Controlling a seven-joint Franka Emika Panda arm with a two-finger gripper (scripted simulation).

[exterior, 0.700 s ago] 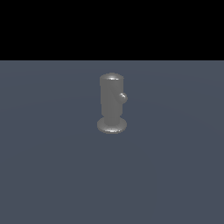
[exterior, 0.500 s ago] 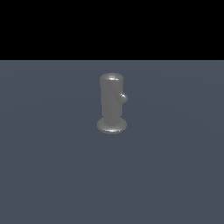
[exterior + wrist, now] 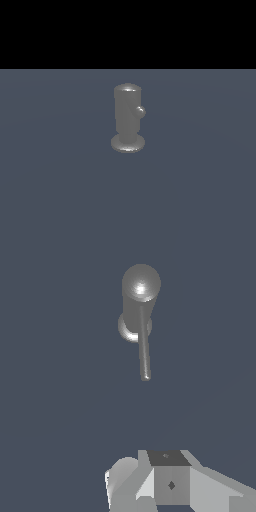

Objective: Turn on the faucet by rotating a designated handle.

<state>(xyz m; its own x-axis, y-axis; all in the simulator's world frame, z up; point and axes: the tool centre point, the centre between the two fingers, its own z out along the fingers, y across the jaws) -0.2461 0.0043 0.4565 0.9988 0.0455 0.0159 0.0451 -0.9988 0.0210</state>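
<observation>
The faucet (image 3: 127,117) is a dull grey upright cylinder with a rounded top and a flared round base, standing on the flat grey-blue floor in the middle of the exterior view. The handle (image 3: 141,111) shows end-on there as a small knob on the exterior view's right side, near the top. In the wrist view I see the faucet (image 3: 140,286) from above, with the handle (image 3: 144,348) as a thin straight rod pointing toward my gripper (image 3: 167,476). The gripper is well apart from the rod's tip. Only its grey body shows, so its jaws cannot be judged. It is out of the exterior view.
The flat grey-blue floor (image 3: 60,200) stretches all around the faucet. A black background fills the top of the exterior view. No other objects show.
</observation>
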